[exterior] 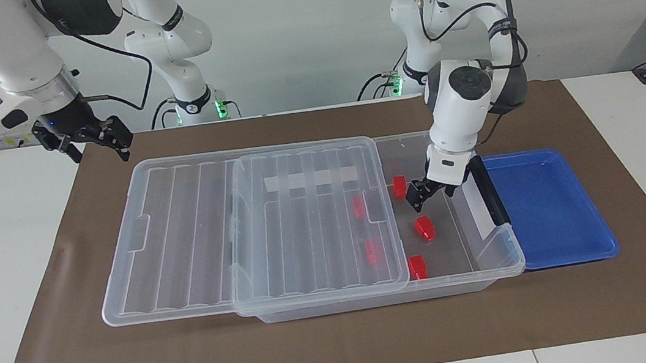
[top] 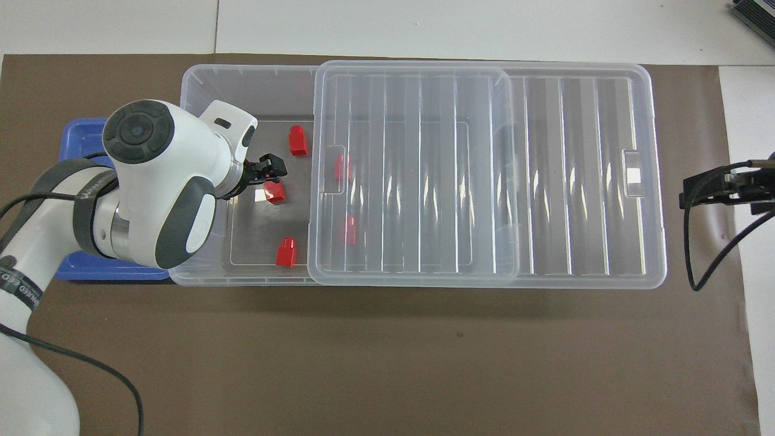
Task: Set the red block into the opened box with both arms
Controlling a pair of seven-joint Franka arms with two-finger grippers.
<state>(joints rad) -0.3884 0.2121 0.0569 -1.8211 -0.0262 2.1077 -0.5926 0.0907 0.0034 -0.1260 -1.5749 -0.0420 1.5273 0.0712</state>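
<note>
The clear box [exterior: 482, 276] [top: 242, 75] lies on the brown mat, its ribbed lid [exterior: 303, 221] [top: 484, 175] slid toward the right arm's end. One red block [exterior: 424, 227] [top: 277, 192] lies free on the box floor in the uncovered part. My left gripper [exterior: 432, 193] [top: 269, 169] hangs open and empty just above it, inside the box opening. Two more red blocks [exterior: 400, 186] [exterior: 417, 267] lie uncovered, and two others [exterior: 358, 207] [exterior: 373, 252] show through the lid. My right gripper [exterior: 98, 148] [top: 687, 192] hovers open over the mat, off the lid's end.
A shallow blue tray [exterior: 547, 203] [top: 79, 136] lies against the box at the left arm's end, holding nothing. My two white arms with green-lit bases [exterior: 197, 107] stand at the robots' edge of the table. The left arm's wrist covers part of the tray in the overhead view.
</note>
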